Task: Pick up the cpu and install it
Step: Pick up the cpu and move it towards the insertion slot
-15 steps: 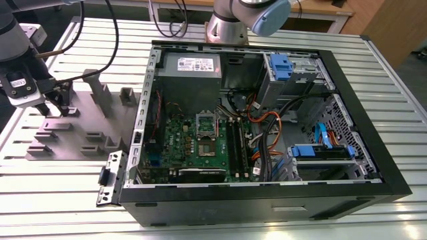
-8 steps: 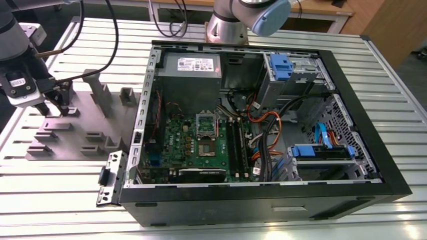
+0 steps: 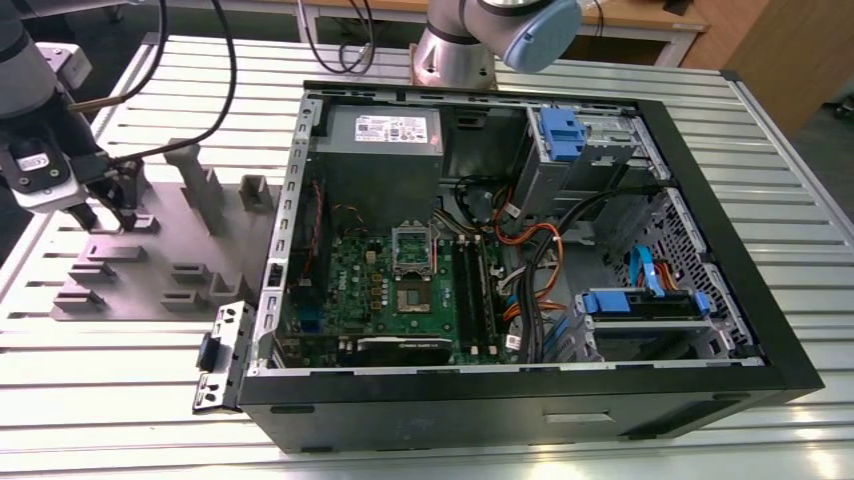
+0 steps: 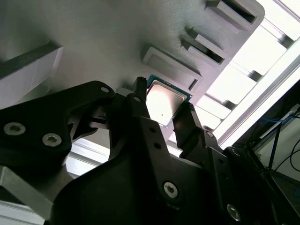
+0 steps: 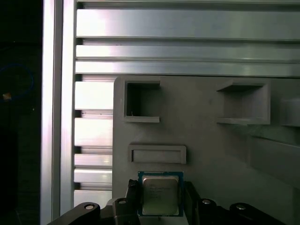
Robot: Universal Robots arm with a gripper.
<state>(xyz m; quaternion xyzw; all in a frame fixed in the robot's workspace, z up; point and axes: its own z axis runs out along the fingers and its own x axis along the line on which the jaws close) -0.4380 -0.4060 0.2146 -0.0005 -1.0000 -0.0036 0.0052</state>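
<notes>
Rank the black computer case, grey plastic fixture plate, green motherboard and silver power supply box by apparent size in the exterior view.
1. Black computer case, clearly largest.
2. Grey plastic fixture plate and green motherboard: they look about alike, so I won't rank them.
3. Silver power supply box, smallest.

Small square cpu (image 5: 160, 195), silver-grey metal top, green rim, held between the gripper jaws over the grey fixture plate (image 5: 206, 150)

Gripper (image 4: 161, 108) is built of black angular links (image 4: 140, 159), silver screws (image 4: 170, 189) set behind the jaws. Further back: white wrist block (image 3: 40, 168), grey arm (image 3: 461, 45) w/ blue cap (image 3: 541, 40), black cables (image 3: 222, 60).
</notes>
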